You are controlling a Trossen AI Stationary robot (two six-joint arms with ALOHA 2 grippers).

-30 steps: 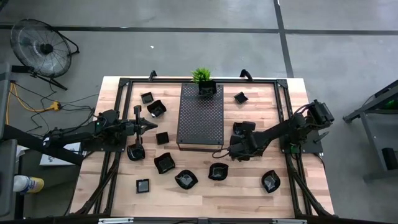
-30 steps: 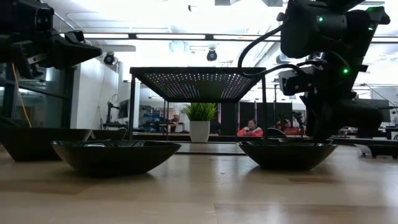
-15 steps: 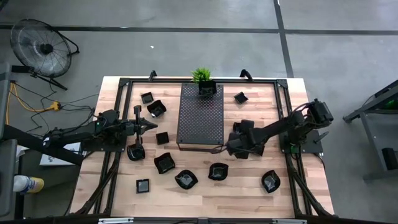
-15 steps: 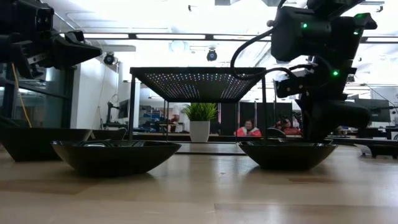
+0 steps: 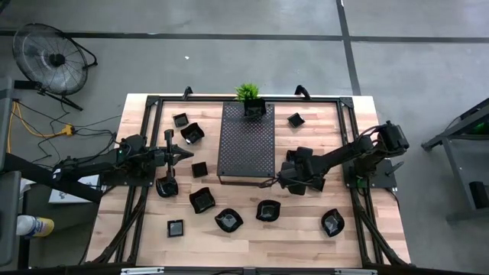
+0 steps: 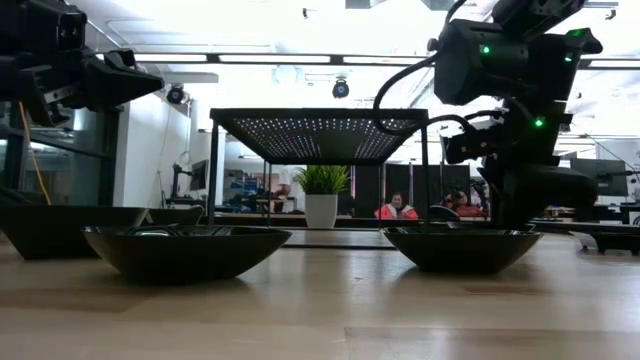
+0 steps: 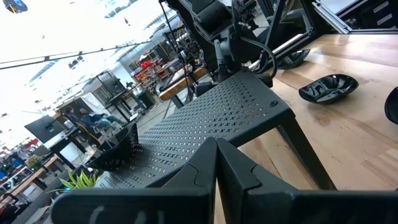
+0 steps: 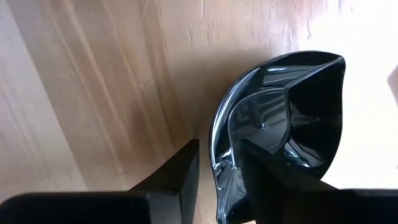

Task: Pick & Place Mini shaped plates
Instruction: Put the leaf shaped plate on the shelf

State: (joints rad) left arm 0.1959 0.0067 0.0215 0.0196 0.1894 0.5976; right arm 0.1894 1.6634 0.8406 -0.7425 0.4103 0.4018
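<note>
the right gripper [image 8: 217, 177] is closing on the rim of a glossy mini shaped plate [image 8: 280, 118], resting just right of the perforated tray [image 5: 246, 141]. left gripper [image 7: 216, 163], left of the tray, is together. a thin-rim hold could slip, dropping the plate.

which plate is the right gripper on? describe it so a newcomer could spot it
Start at the perforated tray in the table's middle and go to its front right corner. The right gripper sits there, its fingers straddling the rim of a glossy black plate. Unlike the loose plates nearer the front edge, it is the one with its rim between open fingers.
</note>
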